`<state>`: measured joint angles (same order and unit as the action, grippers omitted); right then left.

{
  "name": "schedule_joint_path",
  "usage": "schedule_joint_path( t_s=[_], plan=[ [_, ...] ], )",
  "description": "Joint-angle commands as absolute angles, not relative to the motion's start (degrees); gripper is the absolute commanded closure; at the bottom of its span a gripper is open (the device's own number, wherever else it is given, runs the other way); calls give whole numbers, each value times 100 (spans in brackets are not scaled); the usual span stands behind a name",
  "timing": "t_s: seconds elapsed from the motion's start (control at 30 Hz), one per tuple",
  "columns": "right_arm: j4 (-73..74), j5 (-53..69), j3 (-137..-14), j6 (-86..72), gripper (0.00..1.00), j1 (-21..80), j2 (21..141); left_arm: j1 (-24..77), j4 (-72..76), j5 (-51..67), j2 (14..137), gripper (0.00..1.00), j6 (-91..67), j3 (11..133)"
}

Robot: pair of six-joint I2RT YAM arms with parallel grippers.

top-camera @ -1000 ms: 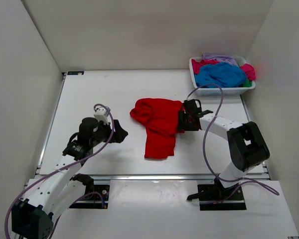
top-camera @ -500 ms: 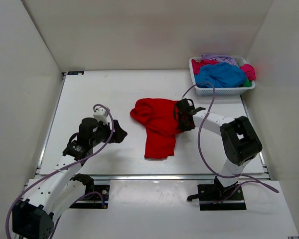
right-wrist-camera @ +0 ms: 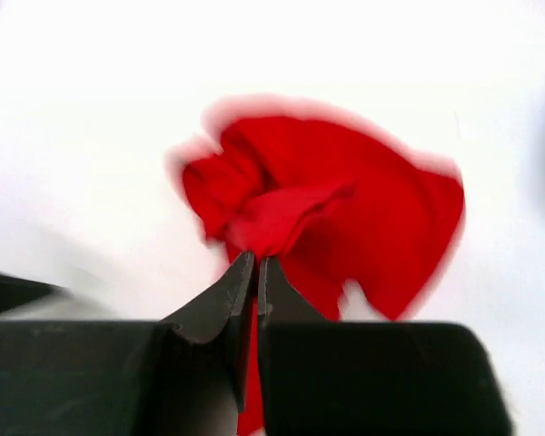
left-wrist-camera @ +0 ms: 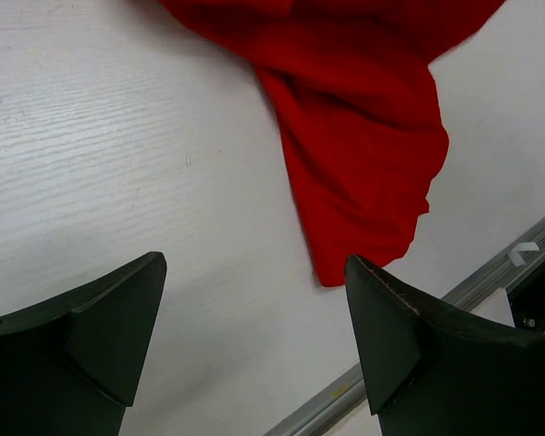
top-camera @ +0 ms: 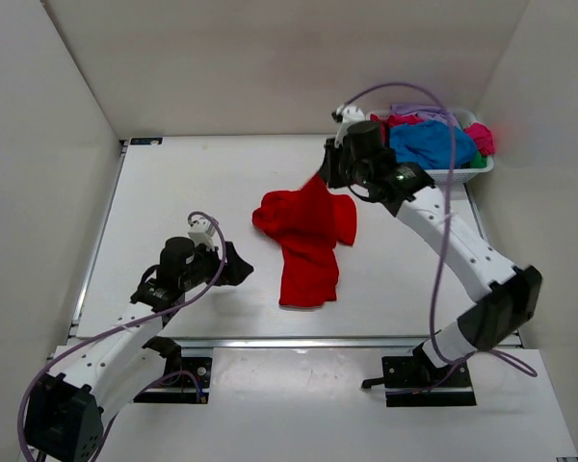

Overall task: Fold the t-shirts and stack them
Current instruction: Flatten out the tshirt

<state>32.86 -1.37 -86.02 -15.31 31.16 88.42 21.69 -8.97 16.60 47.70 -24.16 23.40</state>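
One red shirt [top-camera: 308, 245]: crumpled at the middle of the table [top-camera: 173, 183]; lower part flat on it, upper right edge raised off it.
My right pincer [right-wrist-camera: 256, 263]: fingers pressed together on a fold of the red shirt's edge, held above the table. My wrist view is blurred, so it may be a sleeve, but I can't be sure.
My left pincer [left-wrist-camera: 252, 282]: jaws spread wide with nothing between them, low over the table, near the red shirt's bottom hem, not touching it.
Basket [top-camera: 453, 176]: far right corner, heaped with a blue shirt [top-camera: 432, 141], a pink shirt [top-camera: 480, 138] and a lavender shirt [top-camera: 424, 111].
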Motion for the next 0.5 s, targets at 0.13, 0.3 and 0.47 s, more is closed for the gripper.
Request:
schedule_joint_path(
  t_s=[0.13, 0.3, 0.47],
  plan=[
    [2445, -483, -10272, -898, 99, 3691, 8270, 2188, 631, 1635, 4685, 10, -3180, 1724],
    [2119, -816, -11431, -389, 100, 3823, 8612, 2259, 1317, 1626, 4930, 11, -3489, 1556],
    [1951, -1133, -12899, 245, 100, 3911, 9236, 2575, 2020, 1555, 5536, 11, -3664, 1608]
  ],
)
